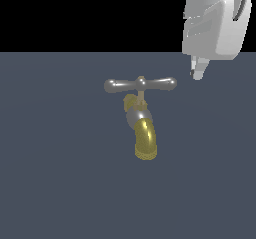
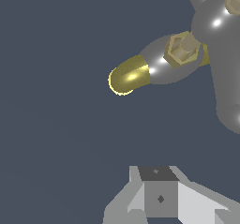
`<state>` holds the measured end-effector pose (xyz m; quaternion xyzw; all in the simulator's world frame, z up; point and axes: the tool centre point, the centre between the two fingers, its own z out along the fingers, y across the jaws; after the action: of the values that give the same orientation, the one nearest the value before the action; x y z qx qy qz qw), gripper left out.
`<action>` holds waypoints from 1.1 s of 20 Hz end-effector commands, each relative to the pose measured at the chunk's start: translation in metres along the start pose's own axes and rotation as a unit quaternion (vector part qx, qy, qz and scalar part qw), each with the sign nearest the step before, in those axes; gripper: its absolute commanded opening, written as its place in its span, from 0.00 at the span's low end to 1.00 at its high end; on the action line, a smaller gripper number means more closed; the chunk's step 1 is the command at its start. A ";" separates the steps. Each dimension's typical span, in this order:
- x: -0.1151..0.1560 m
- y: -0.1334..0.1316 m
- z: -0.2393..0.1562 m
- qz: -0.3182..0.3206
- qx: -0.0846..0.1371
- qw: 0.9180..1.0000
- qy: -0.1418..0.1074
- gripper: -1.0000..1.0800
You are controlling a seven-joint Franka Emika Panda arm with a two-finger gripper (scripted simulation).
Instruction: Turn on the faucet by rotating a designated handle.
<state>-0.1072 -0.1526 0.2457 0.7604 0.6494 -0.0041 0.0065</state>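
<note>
Near the middle of the exterior view, on a flat slate-blue floor (image 1: 50, 183), stands the small faucet (image 1: 140, 118) with a rounded grey body and a shiny brass-yellow curved spout (image 1: 146, 140) bending toward the camera. Across its top lies the glossy grey metallic T-bar handle (image 1: 140, 84), level from side to side, with a bulbous rounded end at each tip and a small brass hub (image 1: 141, 81) at its middle. Just beyond the handle's end on the exterior view's right hangs the white gripper (image 1: 197, 69) of the arm, higher than the bar and apart from it, touching nothing; its blocky white body (image 1: 212, 25) fills the upper corner on that side against the black background (image 1: 90, 13).

From the wrist view, the spout (image 2: 127, 77) shows end-on beside a brass hexagonal nut (image 2: 180, 49) on the grey body, and the handle (image 2: 225, 63) runs large along one edge. Only one grey-and-white finger (image 2: 159, 195) is plain to see, so whether the jaws stand apart or together I cannot tell. Nothing sits between them.
</note>
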 end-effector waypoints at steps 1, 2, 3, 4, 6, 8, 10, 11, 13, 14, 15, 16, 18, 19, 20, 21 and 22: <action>0.001 0.007 0.008 -0.023 0.000 1.000 0.001 0.00; 0.002 0.010 0.010 -0.031 0.000 1.000 0.001 0.00; 0.003 0.013 0.013 -0.040 0.000 0.999 0.001 0.00; 0.004 0.016 0.016 -0.048 0.000 0.999 0.002 0.00; 0.006 0.021 0.022 -0.065 0.000 0.998 0.002 0.00; 0.008 0.026 0.027 -0.080 0.000 0.997 0.003 0.00; 0.010 0.030 0.032 -0.094 0.000 0.996 0.004 0.00; 0.011 0.032 0.034 -0.100 0.000 0.995 0.004 0.00; 0.013 0.036 0.038 -0.112 0.000 0.994 0.005 0.00; 0.014 0.037 0.039 -0.117 0.000 0.993 0.005 0.00; 0.014 0.039 0.041 -0.121 0.000 0.993 0.006 0.00; 0.015 0.040 0.043 -0.126 0.001 0.992 0.006 0.00; 0.017 0.042 0.045 -0.133 0.001 0.991 0.007 0.00; 0.017 0.043 0.046 -0.136 0.001 0.991 0.007 0.00; 0.018 0.044 0.047 -0.139 0.001 0.990 0.007 0.00; 0.018 0.044 0.048 -0.141 0.001 0.990 0.007 0.00; 0.018 0.045 0.048 -0.143 0.001 0.990 0.007 0.00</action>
<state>-0.0612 -0.1426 0.1985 0.6625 0.7490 -0.0003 0.0004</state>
